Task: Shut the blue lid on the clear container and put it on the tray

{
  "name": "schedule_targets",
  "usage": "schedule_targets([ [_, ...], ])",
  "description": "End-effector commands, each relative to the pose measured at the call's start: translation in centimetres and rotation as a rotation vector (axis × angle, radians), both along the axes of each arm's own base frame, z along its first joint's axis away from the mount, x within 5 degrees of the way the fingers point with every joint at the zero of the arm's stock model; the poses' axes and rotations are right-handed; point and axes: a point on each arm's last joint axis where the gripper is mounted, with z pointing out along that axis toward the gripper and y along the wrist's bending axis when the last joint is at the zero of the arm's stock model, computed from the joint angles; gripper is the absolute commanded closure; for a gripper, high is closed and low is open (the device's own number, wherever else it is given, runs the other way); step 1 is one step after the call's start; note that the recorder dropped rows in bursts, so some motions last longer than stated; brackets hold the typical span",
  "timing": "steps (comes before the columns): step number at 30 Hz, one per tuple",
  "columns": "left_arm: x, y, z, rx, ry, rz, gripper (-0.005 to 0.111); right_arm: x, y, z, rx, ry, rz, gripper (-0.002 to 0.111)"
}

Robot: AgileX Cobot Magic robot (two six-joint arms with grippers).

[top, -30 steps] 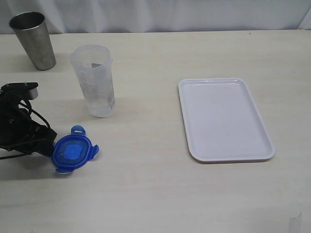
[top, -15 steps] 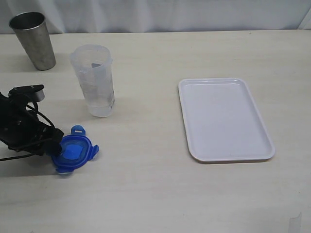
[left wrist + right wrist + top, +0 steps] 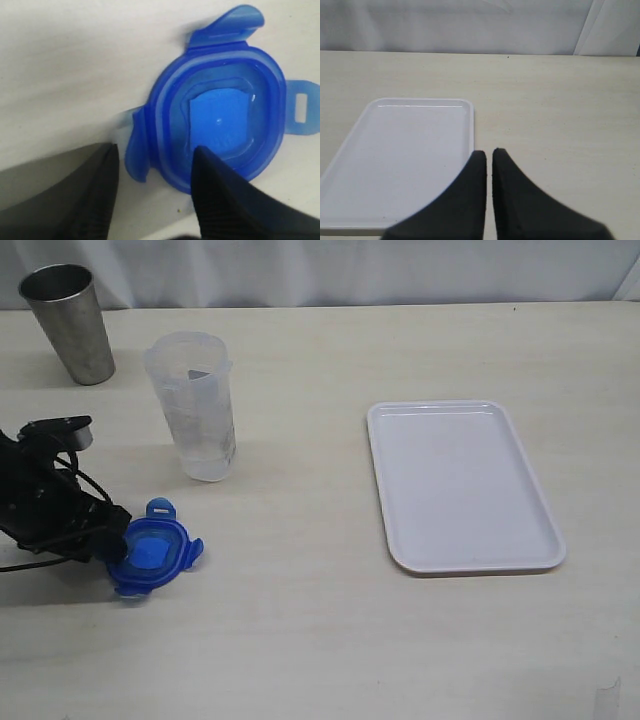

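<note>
My left hand (image 3: 155,150) is half spread. Its fingers sit astride the rim of the blue lid (image 3: 150,555), one over the lid's hollow and one outside a flap with a gap showing. I judge nothing is clamped yet. In the exterior view the lid sits on the small clear container at 3 o'clock from that hand. A tall clear cup (image 3: 195,410) stands upright near the lid, at 1 o'clock, mouth uncovered. The tray (image 3: 460,485) lies well apart at 3 o'clock, its long axis running 12 to 6. My right hand (image 3: 489,152), pinched together and holding nothing, hangs by the tray, so the left is nearer. The metal cup (image 3: 68,320) stands at 11 o'clock, clear of the route.
</note>
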Motion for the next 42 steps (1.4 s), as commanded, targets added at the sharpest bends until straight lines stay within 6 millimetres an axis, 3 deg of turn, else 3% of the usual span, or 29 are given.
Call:
schedule_targets([
  [1, 0.74, -0.23, 0.76, -0.021, -0.007, -0.014, 0.064, -0.02, -0.03, -0.06, -0.008, -0.005, -0.002, 0.104],
  [16, 0.7, 0.09, 0.8, 0.019, 0.007, -0.052, 0.064, -0.02, -0.03, -0.06, -0.008, -0.005, -0.002, 0.104],
  [23, 0.93, 0.14, 0.79, 0.025, -0.016, -0.04, 0.083, -0.02, -0.03, -0.06, -0.008, -0.005, -0.002, 0.104],
  [42, 1.04, 0.17, 0.37, 0.029, -0.012, -0.034, 0.083, -0.02, -0.03, -0.06, -0.008, -0.005, -0.002, 0.104],
])
